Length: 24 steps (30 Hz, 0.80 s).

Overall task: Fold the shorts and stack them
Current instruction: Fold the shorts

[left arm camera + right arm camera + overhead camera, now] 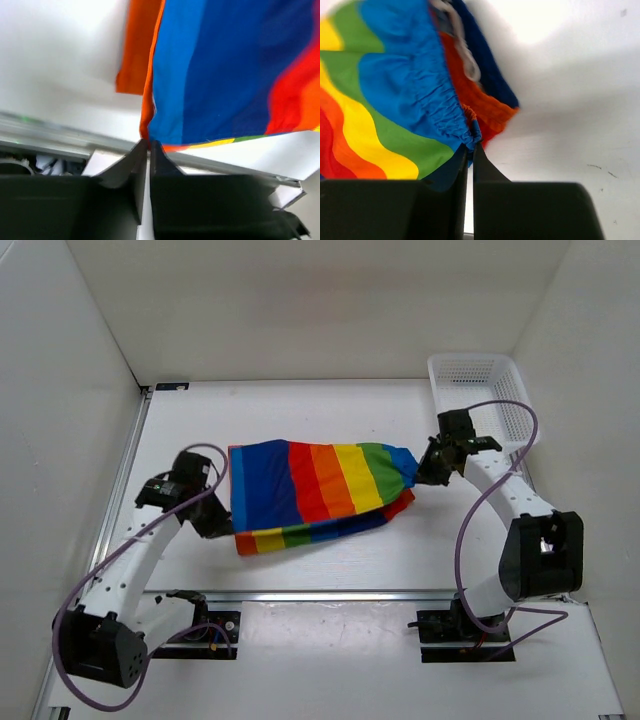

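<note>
Shorts (315,495) stretched sideways across the mid-worktop (300,410), long axis running arm to arm; left fingers (122,170) clenched the blue-striped end, right fingers (492,175) clenched the gathered waistband end.

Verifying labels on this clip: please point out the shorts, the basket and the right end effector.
shorts (265,485): top external view, on the dark blue stripe.
basket (470,361): top external view, on its far rim.
right end effector (471,148): right wrist view, between the fingertips pinching the waistband.
</note>
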Tool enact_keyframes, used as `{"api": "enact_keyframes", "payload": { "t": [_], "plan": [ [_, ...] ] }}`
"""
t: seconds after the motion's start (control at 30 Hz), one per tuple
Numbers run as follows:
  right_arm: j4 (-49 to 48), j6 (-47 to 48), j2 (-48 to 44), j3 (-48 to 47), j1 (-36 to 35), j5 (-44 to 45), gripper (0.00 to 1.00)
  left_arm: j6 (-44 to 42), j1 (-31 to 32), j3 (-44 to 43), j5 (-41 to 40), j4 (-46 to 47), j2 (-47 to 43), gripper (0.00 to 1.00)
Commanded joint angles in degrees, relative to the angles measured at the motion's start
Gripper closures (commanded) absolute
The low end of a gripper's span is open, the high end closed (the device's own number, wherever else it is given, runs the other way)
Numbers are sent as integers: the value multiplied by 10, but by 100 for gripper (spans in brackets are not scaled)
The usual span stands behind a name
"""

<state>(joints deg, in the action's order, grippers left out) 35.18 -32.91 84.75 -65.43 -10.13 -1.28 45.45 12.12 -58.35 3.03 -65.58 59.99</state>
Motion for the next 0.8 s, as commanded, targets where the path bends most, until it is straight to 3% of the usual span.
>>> {"api": "enact_keyframes", "payload": {
  "t": [0.0,0.07,0.1,0.17,0.4,0.6,0.63,0.7,0.77],
  "plan": [
    [-18,14,6,38,3,8,100,32,8,88,45,48,3,77],
    [-23,25,6,43,-2,-12,58,32,8,114,45,56,21,50],
    [-23,34,6,43,-2,-17,42,24,8,114,33,56,31,28],
    [-8,41,6,43,-2,-8,20,18,8,84,9,48,57,26],
    [23,65,-18,-5,-2,47,16,-10,8,-37,-46,44,119,28],
    [28,133,79,-70,-2,4,16,-47,-34,-34,-45,117,243,29],
    [28,147,94,-82,-2,-20,16,-52,-42,-26,-45,141,254,33],
    [28,167,129,-88,-2,-45,14,-59,-60,-20,-40,159,285,55],
    [13,167,150,-82,-9,-45,16,-68,-73,-19,-28,180,311,68]
  ]
}}
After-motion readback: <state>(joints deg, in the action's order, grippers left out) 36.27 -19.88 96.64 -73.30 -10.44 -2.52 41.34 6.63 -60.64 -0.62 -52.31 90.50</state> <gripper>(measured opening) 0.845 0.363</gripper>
